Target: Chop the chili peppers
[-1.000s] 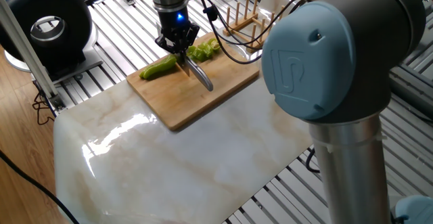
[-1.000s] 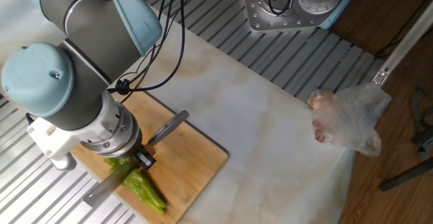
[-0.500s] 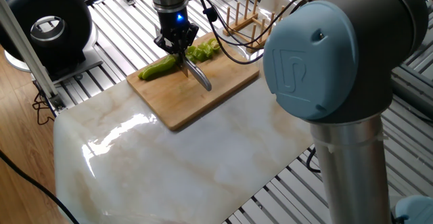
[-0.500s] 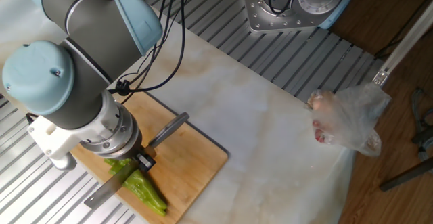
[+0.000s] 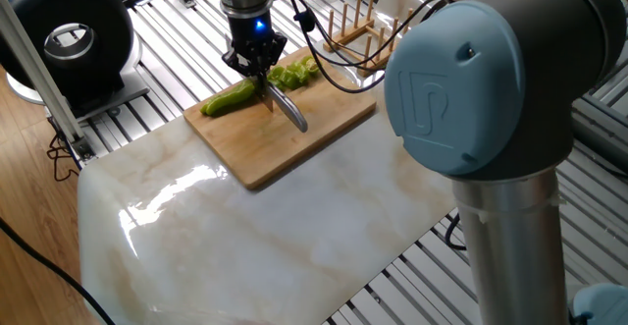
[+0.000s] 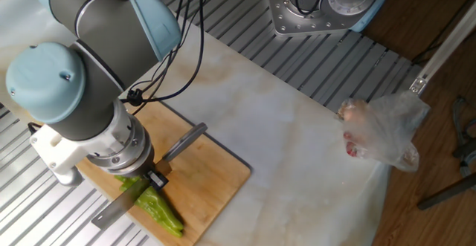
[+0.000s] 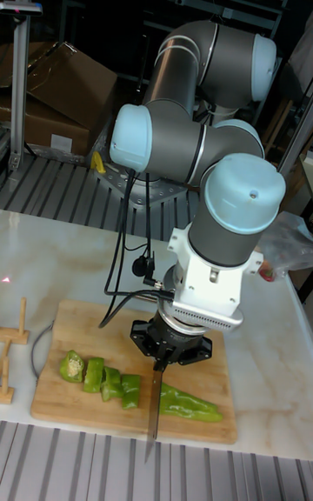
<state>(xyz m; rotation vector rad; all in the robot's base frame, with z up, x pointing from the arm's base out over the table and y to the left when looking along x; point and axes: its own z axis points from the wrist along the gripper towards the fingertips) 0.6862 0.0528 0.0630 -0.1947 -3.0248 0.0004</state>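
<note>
A wooden cutting board (image 5: pixel 294 134) lies at an angle on a pale marble slab (image 5: pixel 265 237). Above the board's far edge the gripper (image 5: pixel 257 73) points straight down, a blue light glowing on its body, its fingers closed around a knife (image 5: pixel 286 108) whose handle points toward the board's middle. On the board, left of the gripper, lies the uncut tapered part of the chili pepper (image 5: pixel 228 98); right of the gripper sit its cut green pieces (image 5: pixel 294 72). Beyond the board's far right corner stands a wooden rack (image 5: pixel 355 28). Well left of the board is a round black device (image 5: pixel 67 38). The arm's large grey and light-blue joint (image 5: pixel 491 80) fills the foreground right of the board.
</note>
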